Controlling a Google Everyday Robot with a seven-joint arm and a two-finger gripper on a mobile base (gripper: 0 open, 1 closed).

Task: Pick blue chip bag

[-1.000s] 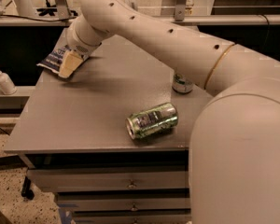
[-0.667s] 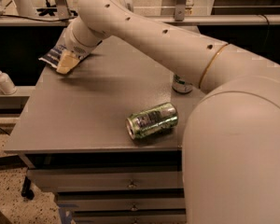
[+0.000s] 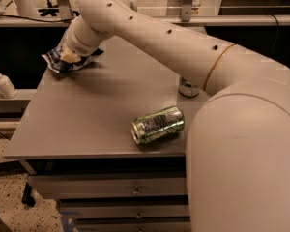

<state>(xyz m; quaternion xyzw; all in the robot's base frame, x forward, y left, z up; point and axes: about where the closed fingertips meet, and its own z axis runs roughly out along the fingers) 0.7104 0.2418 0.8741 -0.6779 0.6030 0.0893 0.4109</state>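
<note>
The blue chip bag [image 3: 54, 63] lies crumpled near the far left corner of the grey table [image 3: 87, 115], dark navy with pale patches. My gripper [image 3: 68, 57] is at the end of the long white arm [image 3: 150, 33] and is down on the bag's right part, touching it and covering some of it. The wrist hides how the gripper meets the bag.
A green-and-silver soda can [image 3: 157, 124] lies on its side near the table's front edge. A second can [image 3: 187, 87] stands upright, mostly hidden behind my arm. A white pump bottle [image 3: 3, 83] stands on a shelf left of the table. Drawers [image 3: 135, 192] are below the tabletop.
My gripper has closed further, bunching up the chip bag. Both cans stay where they were.
</note>
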